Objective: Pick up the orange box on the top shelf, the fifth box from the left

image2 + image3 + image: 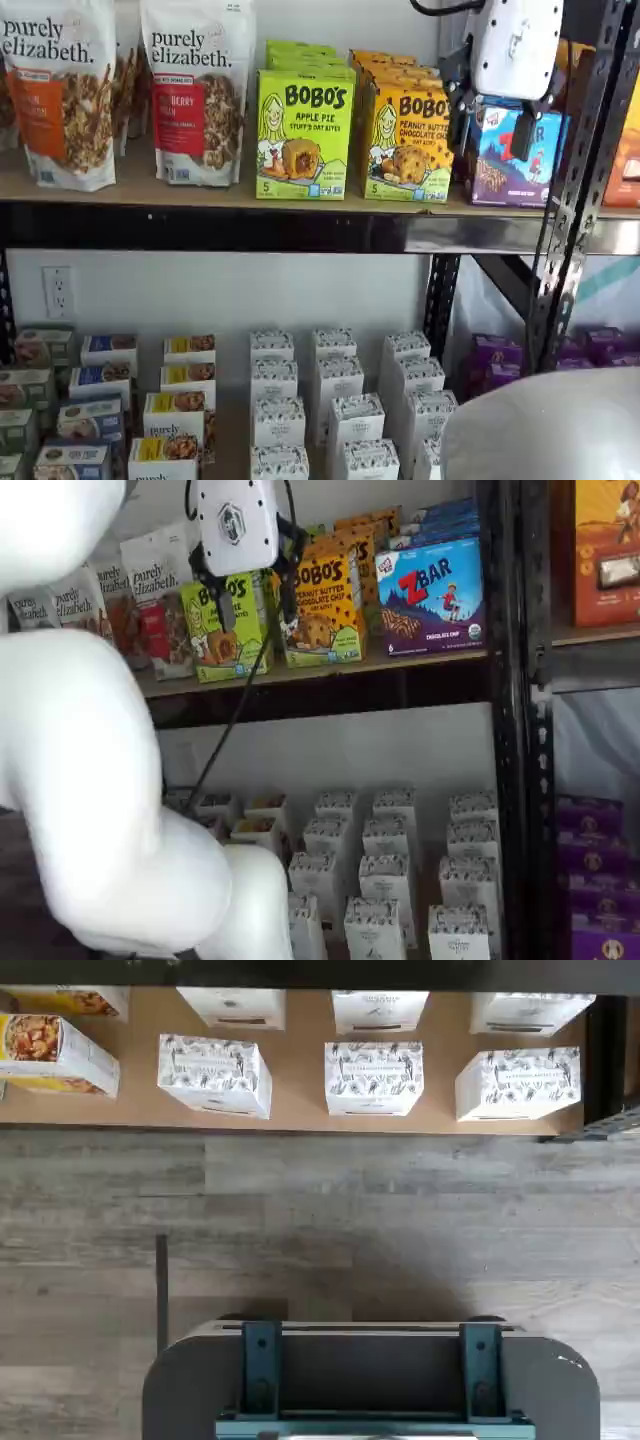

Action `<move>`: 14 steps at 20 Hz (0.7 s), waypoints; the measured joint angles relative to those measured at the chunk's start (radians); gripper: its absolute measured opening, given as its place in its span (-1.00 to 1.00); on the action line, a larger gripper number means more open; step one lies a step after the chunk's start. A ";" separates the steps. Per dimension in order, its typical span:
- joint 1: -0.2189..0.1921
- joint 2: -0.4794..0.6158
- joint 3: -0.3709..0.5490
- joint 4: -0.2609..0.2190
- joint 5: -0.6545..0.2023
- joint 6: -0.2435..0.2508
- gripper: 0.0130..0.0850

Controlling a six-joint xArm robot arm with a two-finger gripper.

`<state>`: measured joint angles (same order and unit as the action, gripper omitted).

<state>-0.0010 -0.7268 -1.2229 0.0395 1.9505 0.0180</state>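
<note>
The orange box (407,142) stands upright on the top shelf (200,190), untouched, with the lime-green box (304,133) near it at its 9 o'clock and the blue box (432,596) near at its 3 o'clock. The pincer (257,598) hangs in front of the shelf with its two black fingers spread and nothing between them. By my judgement the task is only at its beginning: approach, grip and lifting are all left.

orange box (407,145) is yellow-orange with a blonde cartoon girl, green box (303,135) at its 9 o'clock is lime, ZBar box (432,598) at 3 is blue, white boxes (373,1078) have black leafy print, gripper (252,598) white with black fingers.
</note>
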 joint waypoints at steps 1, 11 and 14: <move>0.005 0.006 -0.006 -0.006 0.011 0.002 1.00; 0.038 0.003 0.002 -0.028 0.009 0.026 1.00; 0.075 -0.010 0.027 -0.067 -0.038 0.051 1.00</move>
<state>0.0745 -0.7366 -1.1956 -0.0277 1.9126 0.0689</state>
